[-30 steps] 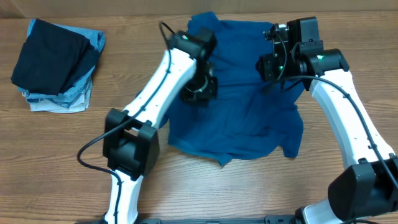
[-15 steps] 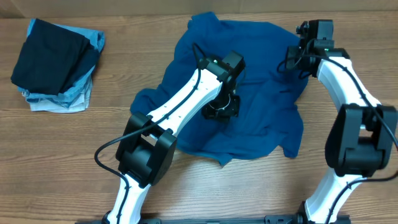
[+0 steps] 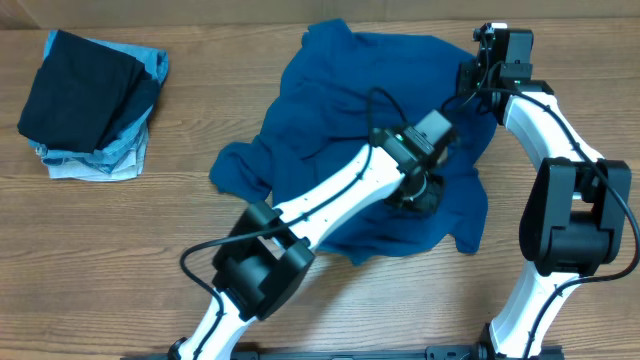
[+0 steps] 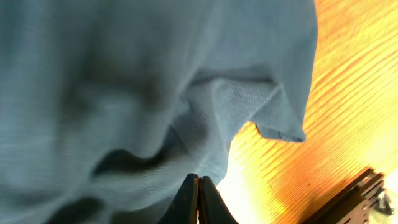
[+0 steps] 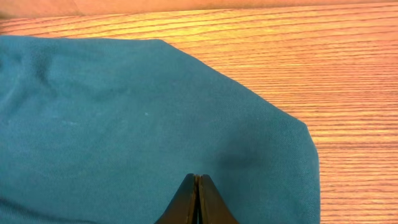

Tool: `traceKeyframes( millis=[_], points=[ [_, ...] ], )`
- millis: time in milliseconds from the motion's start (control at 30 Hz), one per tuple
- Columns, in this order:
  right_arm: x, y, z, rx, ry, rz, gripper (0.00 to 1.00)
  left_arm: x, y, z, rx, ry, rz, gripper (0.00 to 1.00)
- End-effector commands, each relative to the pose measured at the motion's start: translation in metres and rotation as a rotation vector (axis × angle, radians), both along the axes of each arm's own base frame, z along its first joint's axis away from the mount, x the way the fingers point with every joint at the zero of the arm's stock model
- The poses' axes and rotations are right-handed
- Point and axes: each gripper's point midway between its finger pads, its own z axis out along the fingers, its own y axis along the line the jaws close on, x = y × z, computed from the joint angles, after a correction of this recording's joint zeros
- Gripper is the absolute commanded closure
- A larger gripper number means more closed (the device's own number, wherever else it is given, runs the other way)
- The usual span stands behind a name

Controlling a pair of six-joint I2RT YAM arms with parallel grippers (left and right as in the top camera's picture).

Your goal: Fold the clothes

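Note:
The clothes, one royal-blue T-shirt [image 3: 350, 100], lie crumpled and partly spread on the wooden table, right of centre. My left arm reaches across the shirt, and my left gripper [image 3: 420, 192] hangs over its lower right part. In the left wrist view the left gripper [image 4: 199, 186] is shut, with no cloth visible between the jaws and blurred blue fabric [image 4: 124, 93] beyond it. My right gripper [image 3: 474, 82] is at the shirt's upper right corner. In the right wrist view the right gripper [image 5: 197, 180] is shut over flat, smooth fabric [image 5: 124, 124], which shows no pinch.
A stack of folded garments [image 3: 90, 100], black on top of pale blue, sits at the far left. Bare wooden table [image 3: 120, 260] lies left of and in front of the shirt. A dark piece of the rig [image 4: 357, 196] shows at the left wrist view's lower right.
My left gripper has swept from the shirt's left side to its lower right, uncovering a sleeve at the left. My right gripper has shut and come down to the upper right corner.

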Motion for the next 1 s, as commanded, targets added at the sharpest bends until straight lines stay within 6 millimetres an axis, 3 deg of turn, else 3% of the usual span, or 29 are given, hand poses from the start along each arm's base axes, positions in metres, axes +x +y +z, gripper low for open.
traceKeyframes(
  millis=[0,100,433,733,833,967],
  points=[
    [0.007,-0.009,0.001,-0.008,-0.019,-0.014,0.96,-0.003,0.007,-0.039,0.077,0.046,-0.004,0.96],
    [0.009,-0.012,-0.015,-0.007,-0.002,-0.020,0.96,-0.004,0.011,-0.059,0.110,0.075,-0.002,0.96],
    [0.000,-0.025,-0.082,-0.053,0.121,-0.069,0.96,-0.006,0.015,-0.061,0.127,0.076,-0.013,0.96],
    [-0.038,-0.064,-0.103,-0.042,0.278,-0.225,0.96,-0.022,0.028,-0.060,0.143,0.154,-0.083,0.96],
    [-0.057,-0.086,-0.110,-0.030,0.346,-0.272,0.96,-0.022,0.043,-0.059,0.164,0.190,-0.094,0.96],
    [-0.088,-0.105,-0.120,-0.014,0.459,-0.316,0.96,-0.021,0.078,-0.056,0.221,0.268,-0.094,0.96]
  ],
)
